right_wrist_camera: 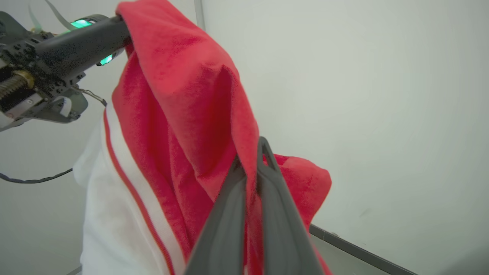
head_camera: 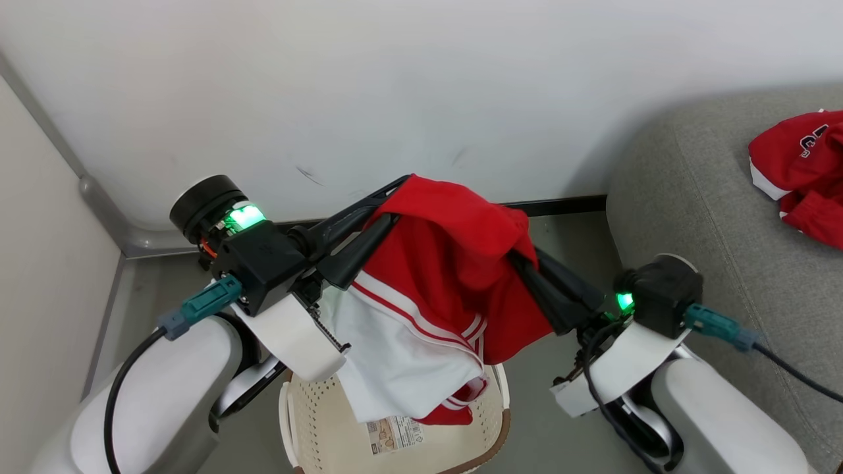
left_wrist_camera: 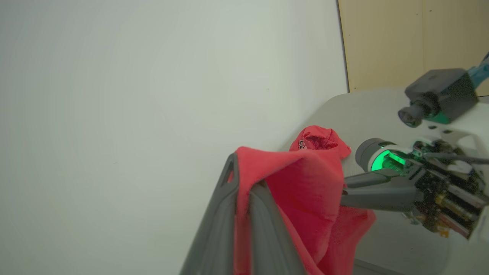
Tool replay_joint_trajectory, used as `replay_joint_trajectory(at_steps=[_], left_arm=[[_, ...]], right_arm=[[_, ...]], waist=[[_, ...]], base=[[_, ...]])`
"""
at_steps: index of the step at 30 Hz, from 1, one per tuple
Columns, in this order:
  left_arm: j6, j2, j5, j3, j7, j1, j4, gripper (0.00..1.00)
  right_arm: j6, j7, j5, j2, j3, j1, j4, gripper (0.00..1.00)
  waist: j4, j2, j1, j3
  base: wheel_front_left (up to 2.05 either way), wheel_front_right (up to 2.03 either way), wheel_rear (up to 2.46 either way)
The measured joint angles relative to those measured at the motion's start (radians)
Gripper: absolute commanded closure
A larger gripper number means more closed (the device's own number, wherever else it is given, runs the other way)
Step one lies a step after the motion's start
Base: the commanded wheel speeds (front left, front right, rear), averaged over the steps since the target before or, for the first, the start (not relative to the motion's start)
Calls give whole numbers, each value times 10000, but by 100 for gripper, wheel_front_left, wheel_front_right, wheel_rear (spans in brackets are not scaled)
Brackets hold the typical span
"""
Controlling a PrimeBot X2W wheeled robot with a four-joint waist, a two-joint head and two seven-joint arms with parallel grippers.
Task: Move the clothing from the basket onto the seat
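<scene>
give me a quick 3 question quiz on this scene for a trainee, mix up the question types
1. True or false: the left claw and the right claw are both shut on the garment hanging between them.
2. Where does the other garment lie? A. on the floor. B. on the sofa. C. over the left forearm.
3. Short answer: what cream container sits below the held garment?

Key: 1. True. 2. B. 3. The basket.
</scene>
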Motion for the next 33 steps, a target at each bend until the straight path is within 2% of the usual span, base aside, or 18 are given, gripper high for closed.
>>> replay_joint_trajectory(at_steps=[2, 3, 12, 24, 33], left_arm=[[2, 8, -2, 17, 0, 3, 6, 10], [2, 36, -56, 52, 2, 12, 19, 0], [88, 109, -176, 217, 0, 214, 54, 0], [88, 238, -257, 249, 0, 246, 52, 0], [84, 236, -276, 19, 79, 251, 31, 0]], right_arm=[[2, 0, -69, 10, -130, 1, -38, 100], [0, -2, -217, 36, -405, -10, -211, 100], [2, -2, -1055, 355, -1628, -235, -941, 100], [2, -2, -1344, 594, -1843, -76, -1085, 100], [2, -2, -1703, 648, -2370, 167, -1317, 100]], waist=[[-11, 0, -1, 18], [-34, 0, 0, 58], [-109, 0, 0, 221], [-224, 0, -1, 392], [-570, 0, 0, 587]], base=[[0, 0, 0], [0, 0, 0], [0, 0, 0], [0, 0, 0], [0, 0, 0]])
